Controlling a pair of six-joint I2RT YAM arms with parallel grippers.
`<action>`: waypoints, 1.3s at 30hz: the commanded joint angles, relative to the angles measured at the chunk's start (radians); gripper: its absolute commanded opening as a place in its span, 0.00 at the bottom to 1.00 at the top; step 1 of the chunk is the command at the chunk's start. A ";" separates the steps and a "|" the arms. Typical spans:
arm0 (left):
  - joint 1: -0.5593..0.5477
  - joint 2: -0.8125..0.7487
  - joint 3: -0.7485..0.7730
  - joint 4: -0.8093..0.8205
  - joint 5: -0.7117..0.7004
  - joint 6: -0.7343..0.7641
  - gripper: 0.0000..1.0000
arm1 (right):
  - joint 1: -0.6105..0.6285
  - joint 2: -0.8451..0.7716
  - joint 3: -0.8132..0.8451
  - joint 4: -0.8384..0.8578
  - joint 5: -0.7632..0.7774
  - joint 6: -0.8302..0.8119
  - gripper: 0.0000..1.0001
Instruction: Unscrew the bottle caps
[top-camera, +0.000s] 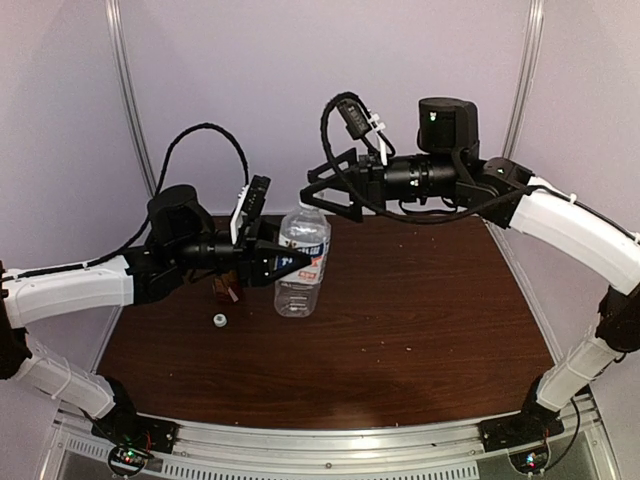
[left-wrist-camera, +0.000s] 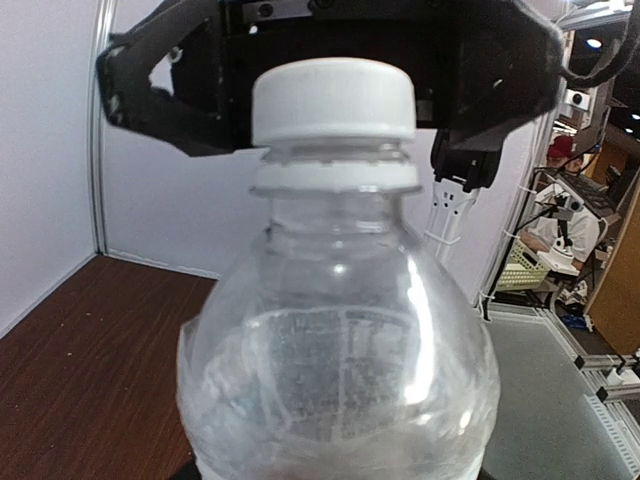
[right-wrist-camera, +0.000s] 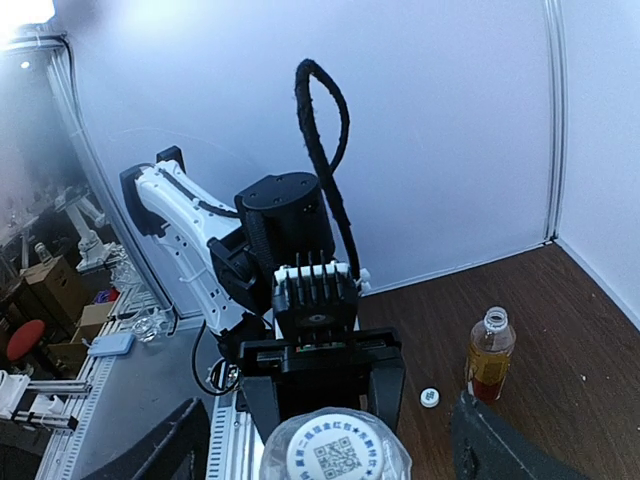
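Observation:
The clear bottle (top-camera: 297, 292) with a white-and-blue label is held upright in the air above the table. My left gripper (top-camera: 292, 265) is shut on its body; its fingers (right-wrist-camera: 385, 385) flank the bottle in the right wrist view. The bottle's white cap (left-wrist-camera: 333, 100) is on the neck and shows a printed code from above (right-wrist-camera: 335, 452). My right gripper (top-camera: 322, 198) hovers open just above the cap, with its fingers (right-wrist-camera: 500, 445) wide on either side and not touching it. The amber bottle (right-wrist-camera: 490, 355) stands uncapped behind my left gripper. Its loose white cap (right-wrist-camera: 430, 397) lies on the table beside it (top-camera: 220, 320).
The brown table (top-camera: 420, 320) is walled by pale panels at the back and sides. My left arm (top-camera: 70, 290) reaches in from the left and my right arm (top-camera: 570, 230) from the right.

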 joint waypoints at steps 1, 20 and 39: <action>-0.003 -0.025 0.043 -0.036 -0.151 0.048 0.35 | 0.007 -0.041 0.016 0.003 0.134 0.082 0.83; -0.003 -0.028 0.038 -0.084 -0.340 0.059 0.35 | 0.071 0.074 0.127 -0.148 0.533 0.225 0.78; -0.003 -0.029 0.034 -0.097 -0.350 0.061 0.34 | 0.073 0.074 0.093 -0.094 0.455 0.205 0.29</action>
